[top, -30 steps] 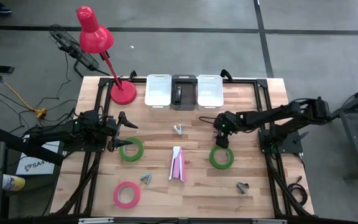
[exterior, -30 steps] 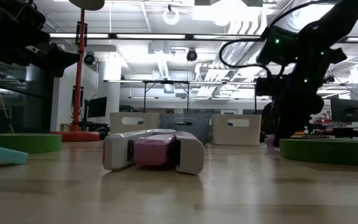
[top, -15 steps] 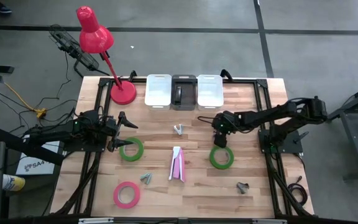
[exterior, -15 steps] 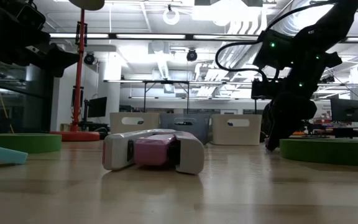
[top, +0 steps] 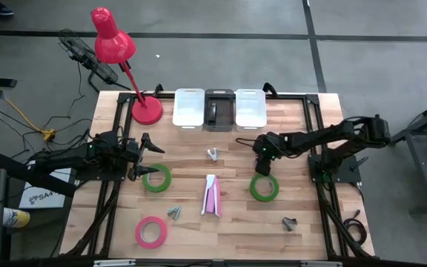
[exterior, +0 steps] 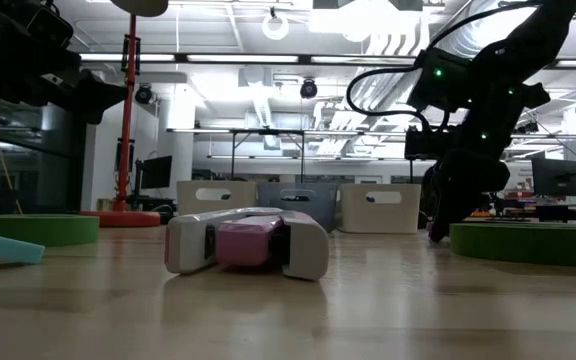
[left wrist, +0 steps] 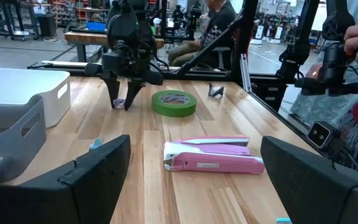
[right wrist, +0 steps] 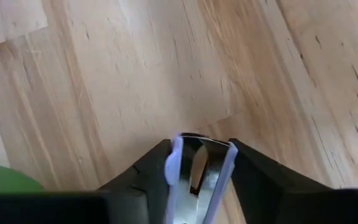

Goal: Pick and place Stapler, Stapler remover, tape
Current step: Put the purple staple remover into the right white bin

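My right gripper (top: 260,168) points steeply down at the table just beyond a green tape roll (top: 264,187) and is shut on a lavender staple remover (right wrist: 197,165). The pink-and-white stapler (top: 211,196) lies flat mid-table. Two other staple removers (top: 212,154) (top: 174,212) and a dark one (top: 289,223) lie loose. A second green tape roll (top: 156,178) and a pink one (top: 150,231) lie flat on the left. My left gripper (top: 145,156) waits open and level beside that green roll. My right gripper pinches the staple remover between its two fingers, one on each lavender side (right wrist: 173,163). The fingers (right wrist: 253,177) come from above, slanting down. The remover's metal jaws point at the table; its lower end (left wrist: 119,104) seems to rest on the wood.
Three bins stand in a row at the far edge: white (top: 188,108), dark (top: 219,110), white (top: 249,108). A red desk lamp (top: 145,111) stands at the far left. People show in the room beyond the table.
My right gripper has sunk a little onto the staple remover and its fingers have shut on it. The remover stays where it was on the table. The left arm has kept still.
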Motion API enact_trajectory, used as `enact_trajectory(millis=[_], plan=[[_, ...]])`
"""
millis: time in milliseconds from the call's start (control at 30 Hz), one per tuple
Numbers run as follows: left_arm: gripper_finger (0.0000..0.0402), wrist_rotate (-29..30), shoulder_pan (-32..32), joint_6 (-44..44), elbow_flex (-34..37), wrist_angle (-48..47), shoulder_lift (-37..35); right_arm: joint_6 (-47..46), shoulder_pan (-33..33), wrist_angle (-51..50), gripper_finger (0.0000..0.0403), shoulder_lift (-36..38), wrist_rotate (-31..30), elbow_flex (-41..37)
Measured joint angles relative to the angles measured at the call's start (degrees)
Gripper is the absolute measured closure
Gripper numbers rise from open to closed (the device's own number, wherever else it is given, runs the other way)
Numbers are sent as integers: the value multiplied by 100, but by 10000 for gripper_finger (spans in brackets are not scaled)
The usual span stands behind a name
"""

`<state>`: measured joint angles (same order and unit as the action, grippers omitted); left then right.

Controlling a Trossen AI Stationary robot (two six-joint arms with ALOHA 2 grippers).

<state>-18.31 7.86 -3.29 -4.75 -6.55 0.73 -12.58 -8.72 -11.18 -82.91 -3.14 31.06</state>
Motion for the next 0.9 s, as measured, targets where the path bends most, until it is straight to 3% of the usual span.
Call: enact_trajectory(millis=[200, 600, 900], plan=[[46, -2, 0, 0, 1, 0, 1, -304, -171, -312, 320, -2, 298, 323], [46, -7, 0, 0, 1, 0, 0, -540, -685, -1335, 308, -2, 471, 1747], [46, -20, 0, 0, 0, -2, 0, -394, -1570, -2201, 311, 0, 296, 2779]])
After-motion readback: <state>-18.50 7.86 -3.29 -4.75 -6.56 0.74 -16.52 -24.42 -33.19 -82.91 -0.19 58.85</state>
